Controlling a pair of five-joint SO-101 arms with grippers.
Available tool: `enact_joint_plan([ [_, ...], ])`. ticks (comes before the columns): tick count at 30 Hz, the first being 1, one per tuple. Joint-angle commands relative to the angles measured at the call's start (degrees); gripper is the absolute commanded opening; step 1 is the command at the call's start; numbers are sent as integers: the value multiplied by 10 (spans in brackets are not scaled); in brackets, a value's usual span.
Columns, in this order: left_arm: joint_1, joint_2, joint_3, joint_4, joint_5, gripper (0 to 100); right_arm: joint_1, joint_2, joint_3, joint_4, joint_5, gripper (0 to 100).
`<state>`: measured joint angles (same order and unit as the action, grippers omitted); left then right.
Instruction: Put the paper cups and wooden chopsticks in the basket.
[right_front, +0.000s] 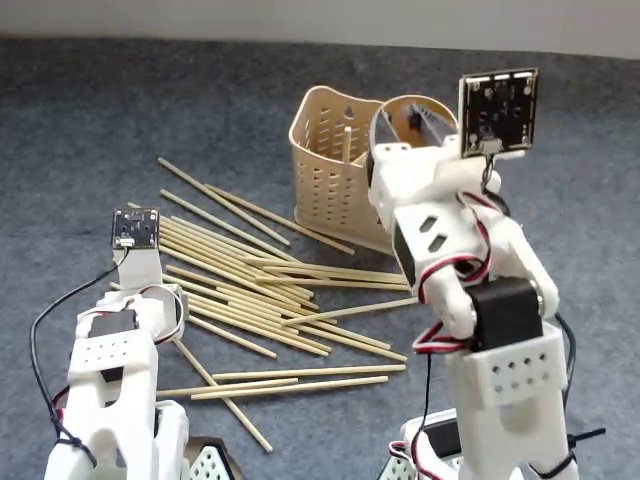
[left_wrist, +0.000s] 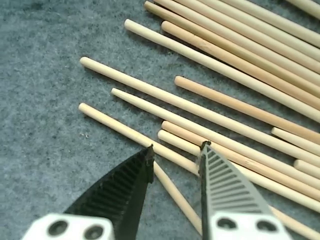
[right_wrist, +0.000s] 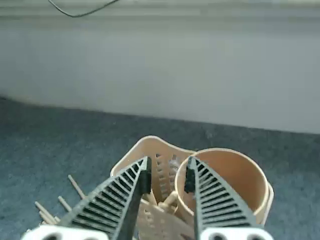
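Whole setup sits on a grey-blue carpet (right_front: 150, 100), kind of fuzzy; behind it there's a pale wall (right_wrist: 160, 65) with a thin dark cable (right_wrist: 75, 12) drooping across the top. Most of the chopsticks (right_front: 250, 290) lie loose on the carpet in a messy fan in front of the basket (right_front: 325, 170); one upright stick (right_front: 347, 140) stands inside the basket. My left gripper (left_wrist: 176, 150) is down low over the pile with its jaws apart; several chopsticks lie under the gap between the tips. My right gripper (right_wrist: 167, 167) hangs above the basket rim, jaws apart too, holding nothing. The paper cup (right_wrist: 227, 170) is upright right at the basket's end; can't tell if it's inside or just pressed against it.
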<state>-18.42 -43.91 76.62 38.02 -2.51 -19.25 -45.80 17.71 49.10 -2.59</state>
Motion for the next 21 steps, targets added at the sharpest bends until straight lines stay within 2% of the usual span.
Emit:
enact_joint_plan([
  [1,-7,-15,-1,-5,-4,157,-3,-49,-28,116,-35,115],
  [12,-7,-15,-1,-5,-4,157,-1,-61,20,342,-110,115],
  [16,-7,-15,-1,-5,-4,157,0,-58,73,352,-144,115],
  [21,-7,-15,-1,-5,-4,157,5,-58,181,318,-148,115],
])
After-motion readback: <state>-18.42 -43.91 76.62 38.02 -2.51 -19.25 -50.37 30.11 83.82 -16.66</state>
